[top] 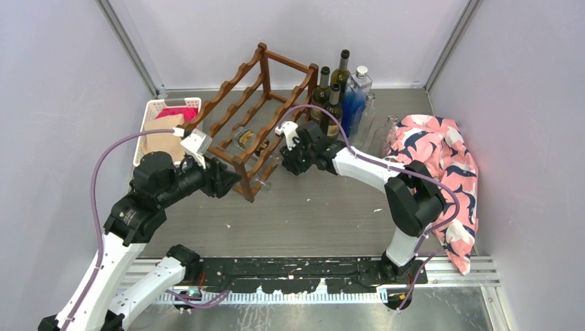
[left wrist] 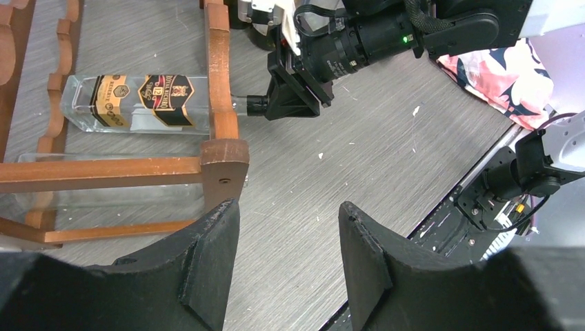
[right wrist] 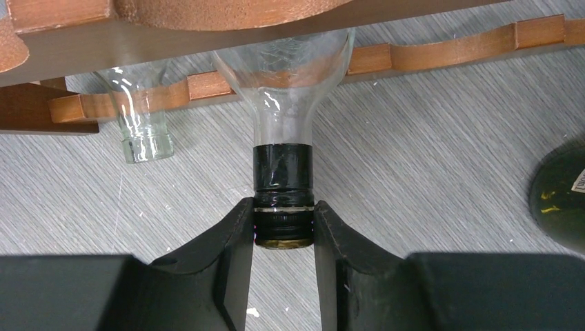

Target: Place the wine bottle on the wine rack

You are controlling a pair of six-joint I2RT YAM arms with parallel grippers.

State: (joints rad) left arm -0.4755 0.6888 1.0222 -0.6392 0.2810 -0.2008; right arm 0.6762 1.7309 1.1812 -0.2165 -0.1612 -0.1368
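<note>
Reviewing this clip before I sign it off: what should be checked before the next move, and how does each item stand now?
1. Right tool shut on the wine bottle at its cap: ok.
2. Wine bottle lying inside the wine rack, neck poking out: ok.
3. Bottle fully seated in its slot: cannot tell.
4. Left tool open, holding nothing: ok.
5. Neighbouring clear bottle apart from the right tool: ok.

The left arm (top: 131,214) rises from its near-left base, bends at the elbow and points its forearm rightward. The left gripper (left wrist: 286,227) is raised with its jaws spread apart, holding nothing. The right arm (top: 407,200) folds at its elbow on the right and reaches left. The right gripper (right wrist: 283,224) pinches the wine bottle (right wrist: 281,169) by its capped neck.
</note>
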